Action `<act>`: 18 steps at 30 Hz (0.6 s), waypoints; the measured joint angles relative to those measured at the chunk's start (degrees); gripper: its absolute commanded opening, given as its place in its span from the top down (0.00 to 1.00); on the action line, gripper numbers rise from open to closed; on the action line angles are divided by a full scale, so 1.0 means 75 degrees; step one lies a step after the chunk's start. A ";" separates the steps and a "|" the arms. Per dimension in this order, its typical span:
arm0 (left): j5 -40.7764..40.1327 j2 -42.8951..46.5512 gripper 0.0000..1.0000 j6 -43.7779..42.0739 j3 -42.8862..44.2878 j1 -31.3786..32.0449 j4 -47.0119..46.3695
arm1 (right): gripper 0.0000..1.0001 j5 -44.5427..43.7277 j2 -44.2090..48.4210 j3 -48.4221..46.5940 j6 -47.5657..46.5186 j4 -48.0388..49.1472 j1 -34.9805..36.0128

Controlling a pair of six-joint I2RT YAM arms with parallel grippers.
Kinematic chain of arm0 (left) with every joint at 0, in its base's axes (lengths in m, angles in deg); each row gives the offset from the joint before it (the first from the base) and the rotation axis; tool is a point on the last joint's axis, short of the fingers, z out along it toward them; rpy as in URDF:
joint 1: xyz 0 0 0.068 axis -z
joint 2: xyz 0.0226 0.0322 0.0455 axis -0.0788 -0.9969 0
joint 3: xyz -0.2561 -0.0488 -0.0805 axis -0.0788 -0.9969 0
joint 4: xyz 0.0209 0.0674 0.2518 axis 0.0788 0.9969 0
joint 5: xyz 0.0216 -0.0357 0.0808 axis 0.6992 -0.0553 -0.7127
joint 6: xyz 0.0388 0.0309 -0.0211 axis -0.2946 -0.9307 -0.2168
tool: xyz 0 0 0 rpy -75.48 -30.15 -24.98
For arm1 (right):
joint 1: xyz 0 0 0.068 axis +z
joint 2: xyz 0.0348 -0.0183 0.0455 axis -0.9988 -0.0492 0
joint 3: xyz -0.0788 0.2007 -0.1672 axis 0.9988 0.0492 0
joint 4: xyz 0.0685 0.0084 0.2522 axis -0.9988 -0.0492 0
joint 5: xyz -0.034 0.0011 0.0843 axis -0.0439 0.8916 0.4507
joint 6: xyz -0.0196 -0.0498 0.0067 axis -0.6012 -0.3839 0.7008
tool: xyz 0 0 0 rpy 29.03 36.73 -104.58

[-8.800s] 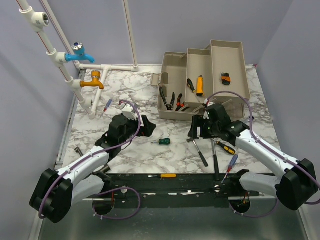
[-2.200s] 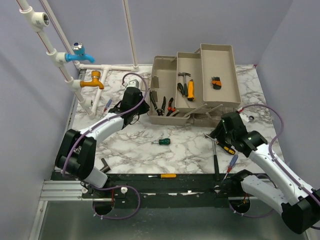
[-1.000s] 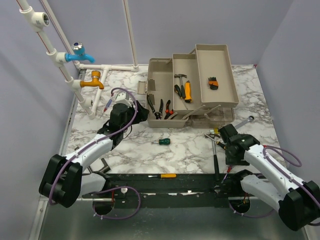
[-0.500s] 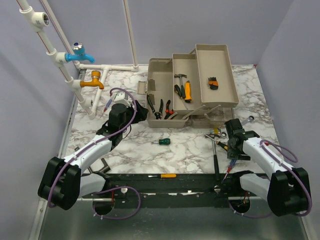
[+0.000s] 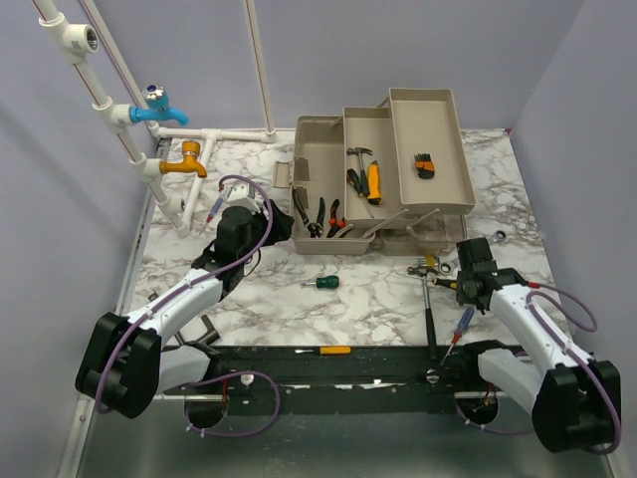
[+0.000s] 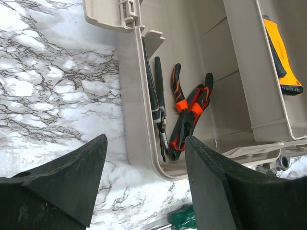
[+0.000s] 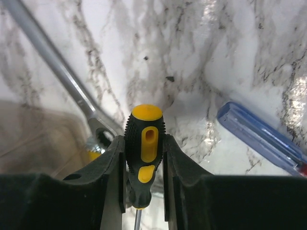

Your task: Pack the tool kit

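Beige-grey plastic toolbox (image 5: 453,139) stands open at the marble tabletop's (image 5: 378,299) back, ahead and left of the right tool (image 5: 468,282). That tool clamps a yellow-and-black screwdriver (image 7: 145,129), which lies lengthwise between its fingers (image 7: 105,182). Left tool (image 6: 145,139) gapes wide beside the box.

One toolbox (image 5: 438,119), two taps, five loose screwdrivers
Blue tap (image 5: 159,108), orange tap (image 5: 184,161); green screwdriver (image 5: 320,282), yellow screwdriver (image 5: 333,350), black-yellow screwdriver (image 7: 144,139), near blue screwdriver (image 5: 460,327), far blue screwdriver (image 5: 214,207).

Pliers (image 6: 189,114) in toolbox (image 5: 320,164), screwdriver (image 5: 321,282) on table (image 5: 259,299) before it.
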 measured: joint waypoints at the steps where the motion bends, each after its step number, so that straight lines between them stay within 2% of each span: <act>1: 0.0000 0.0000 0.32 -0.0015 0.0000 0.0000 -0.0003 | 0.99 0.0003 0.0216 0.0000 -0.0052 -0.0044 0.0000; 8: 0.0003 -0.0070 0.32 -0.0038 0.0000 0.0000 -0.0003 | 0.99 0.0085 0.1003 -0.0274 -0.0662 -0.0306 -0.0012; 18: 0.0006 -0.0093 0.32 -0.0122 0.0000 0.0000 0.0000 | 0.99 0.0108 0.1571 -0.1174 -0.2436 -0.0452 -0.0035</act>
